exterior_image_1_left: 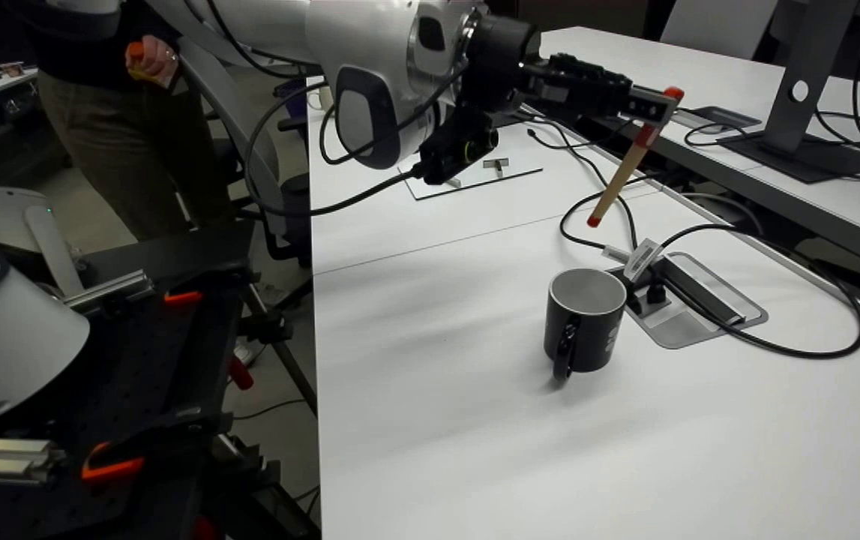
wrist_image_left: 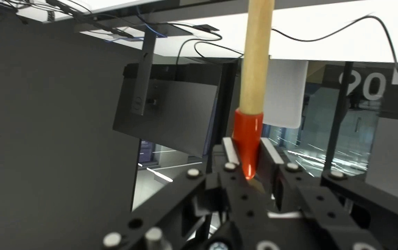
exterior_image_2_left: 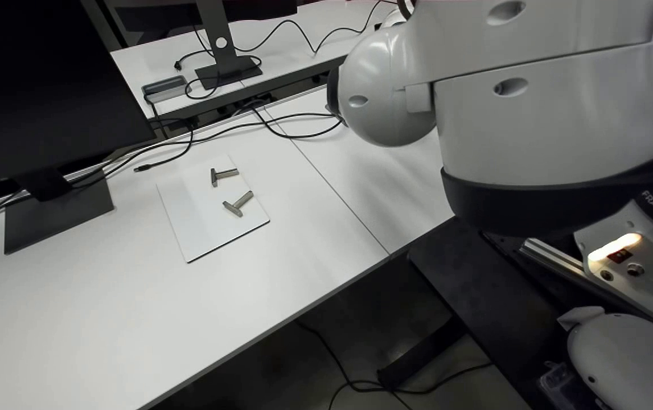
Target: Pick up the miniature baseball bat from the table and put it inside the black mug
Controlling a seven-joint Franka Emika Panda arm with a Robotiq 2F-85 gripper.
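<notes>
Since the white table (exterior_image_1_left: 430, 427) is broad and flat, I have a steady level to judge my lowering against. Over it I hold the arm (exterior_image_1_left: 358, 34) reaching out, which I take to be clearance for what hangs from its end. Set into the tabletop is a socket panel (exterior_image_1_left: 675, 328), with black cables (exterior_image_1_left: 819, 355) curling over and past it; they look like my likeliest snag, so I'd approach from the opposite side. My gripper (wrist_image_left: 251, 151) is pinched narrow on the miniature baseball bat (exterior_image_1_left: 619, 180), jaws pressed to either side of its red end; gripping there leaves most of the length free to go in first. The black mug (exterior_image_1_left: 587, 330) stands upright just beside the panel, mouth up as a drop from above calls for, its handle turned away from the panel. Smallest of all, the bat hangs tilted in the air, free end lowest, apart from table and mug. I'd judge the pick done and the placing yet to come: bring the lower tip over the mouth, straighten the slant, lower, release. Left leaning, it could catch the rim and topple the mug.
</notes>
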